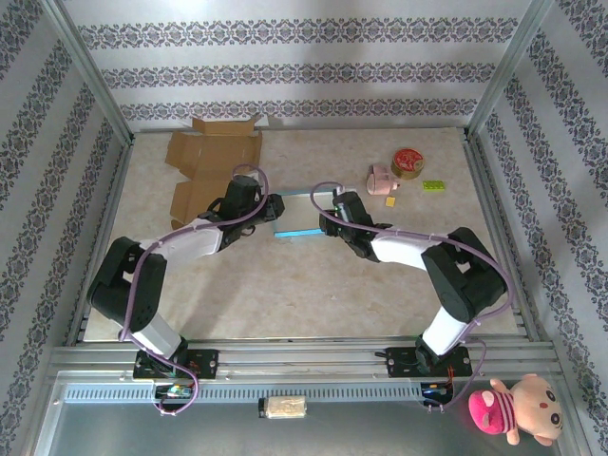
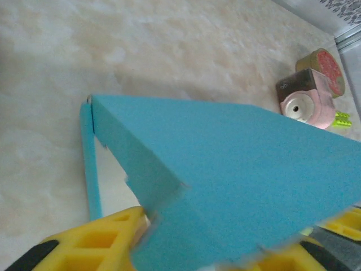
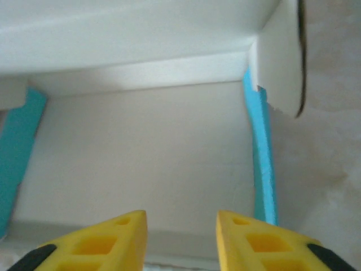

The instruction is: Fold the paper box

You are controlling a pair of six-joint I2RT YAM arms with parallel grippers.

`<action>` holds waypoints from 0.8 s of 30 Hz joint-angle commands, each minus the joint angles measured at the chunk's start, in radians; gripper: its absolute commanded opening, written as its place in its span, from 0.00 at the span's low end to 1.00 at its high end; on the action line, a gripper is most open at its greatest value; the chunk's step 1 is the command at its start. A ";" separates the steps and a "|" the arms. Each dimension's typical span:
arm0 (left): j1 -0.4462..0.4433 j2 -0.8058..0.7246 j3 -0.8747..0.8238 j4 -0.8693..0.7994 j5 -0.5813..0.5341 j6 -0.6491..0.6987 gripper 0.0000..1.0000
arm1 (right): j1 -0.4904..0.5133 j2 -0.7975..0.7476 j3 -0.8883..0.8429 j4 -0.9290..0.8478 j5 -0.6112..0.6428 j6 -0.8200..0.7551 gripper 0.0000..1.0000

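The paper box [image 1: 304, 215] lies mid-frame in the top view; left gripper [image 1: 276, 207] half-open astride its blue flap; right gripper [image 3: 181, 220] half-open, empty, facing its white inside.

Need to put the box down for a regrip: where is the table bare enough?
Widest bare patch: the near half of the table, this side of the blue box. Also the far strip between the cardboard and the pink toy. Crowded: the far right corner, round the tin and green brick.
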 commanded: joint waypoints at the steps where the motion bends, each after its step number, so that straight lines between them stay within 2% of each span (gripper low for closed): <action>1: -0.018 -0.056 -0.039 0.027 -0.003 -0.026 0.39 | 0.010 -0.060 -0.038 -0.026 0.007 -0.006 0.43; 6: -0.031 -0.089 -0.090 0.045 -0.008 -0.033 0.47 | 0.010 -0.129 -0.078 -0.057 0.010 -0.004 0.57; 11: -0.050 -0.163 -0.114 0.042 -0.007 -0.031 0.56 | 0.010 -0.254 -0.104 -0.138 -0.046 -0.009 0.67; 15: -0.083 -0.282 -0.128 -0.008 -0.051 -0.009 0.57 | 0.010 -0.404 -0.111 -0.240 -0.099 -0.005 0.70; 19: -0.106 -0.427 -0.135 -0.051 -0.125 0.008 0.57 | -0.004 -0.587 -0.082 -0.321 -0.132 -0.039 0.68; 21: -0.106 -0.467 -0.118 -0.079 -0.181 0.001 0.56 | -0.058 -0.623 -0.024 -0.362 -0.139 -0.042 0.68; 23: -0.093 -0.455 -0.057 -0.161 -0.243 -0.025 0.56 | -0.167 -0.562 0.095 -0.437 -0.225 -0.050 0.67; 24: -0.077 -0.428 -0.014 -0.211 -0.239 -0.045 0.56 | -0.210 -0.511 0.158 -0.475 -0.274 -0.065 0.67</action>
